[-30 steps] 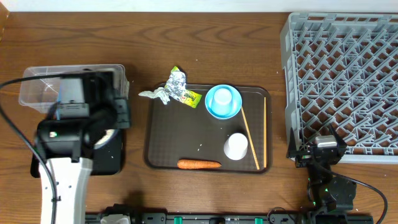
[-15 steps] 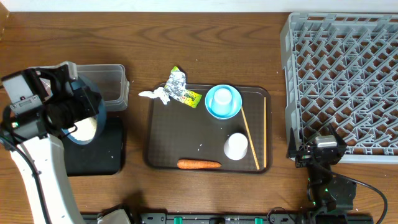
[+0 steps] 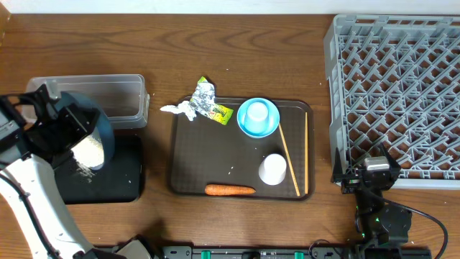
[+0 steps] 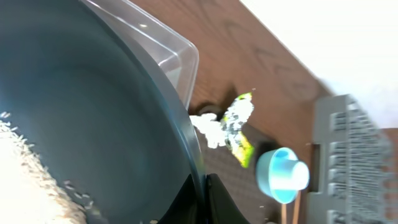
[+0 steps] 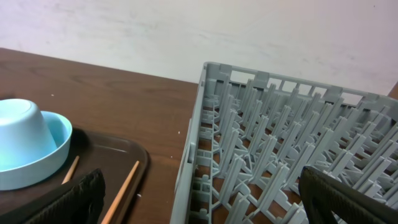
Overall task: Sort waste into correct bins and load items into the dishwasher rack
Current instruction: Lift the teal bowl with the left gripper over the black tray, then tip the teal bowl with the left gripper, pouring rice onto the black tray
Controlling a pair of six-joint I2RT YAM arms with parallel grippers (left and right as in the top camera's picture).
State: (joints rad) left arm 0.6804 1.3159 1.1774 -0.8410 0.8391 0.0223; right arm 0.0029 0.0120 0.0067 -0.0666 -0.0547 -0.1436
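Tipping dark blue bowl (image 4: 93, 106) over black tray (image 3: 118, 180), left claw (image 4: 200, 186) clenched on rim, rice (image 3: 90, 152) at lower lip. Risk: grains scatter past tray onto table (image 3: 237, 43); bowl slips from thin pinch; right claw (image 5: 205, 199) released.

Dark blue bowl (image 3: 106, 134), white rice (image 3: 90, 152); orange carrot (image 3: 230, 190); grey lattice rack (image 3: 395, 93).

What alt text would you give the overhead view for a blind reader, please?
The left gripper holds a dark blue bowl of rice tilted over the black tray, beside a clear tub. The serving tray carries a carrot, a white cup, a pale blue cup inside a small bowl, and chopsticks; the grey rack stands at right.
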